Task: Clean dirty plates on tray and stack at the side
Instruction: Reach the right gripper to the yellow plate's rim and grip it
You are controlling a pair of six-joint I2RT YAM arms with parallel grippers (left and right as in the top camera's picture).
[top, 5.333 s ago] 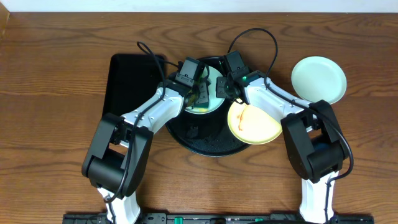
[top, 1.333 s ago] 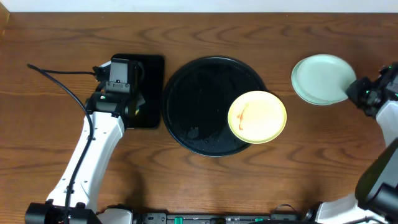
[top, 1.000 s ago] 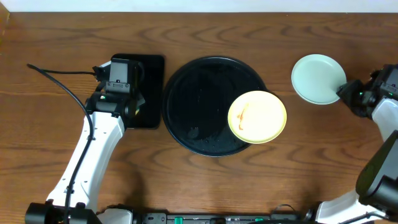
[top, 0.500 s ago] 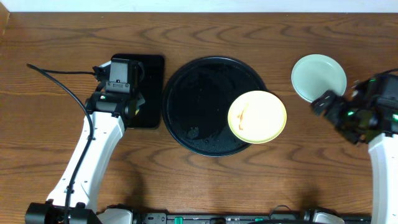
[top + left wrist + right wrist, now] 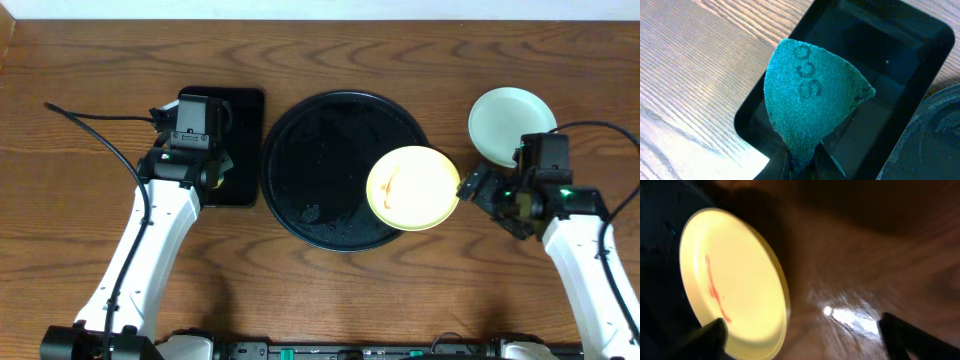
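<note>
while the fuzzy pad (image 5: 810, 95) curls — round plate (image 5: 413, 188) gleams.

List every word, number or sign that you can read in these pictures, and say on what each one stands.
"Sco" or "Soo" (the middle letter is unclear): printed on the teal scouring pad, which the left gripper holds.
Nothing else in any view can be read.
</note>
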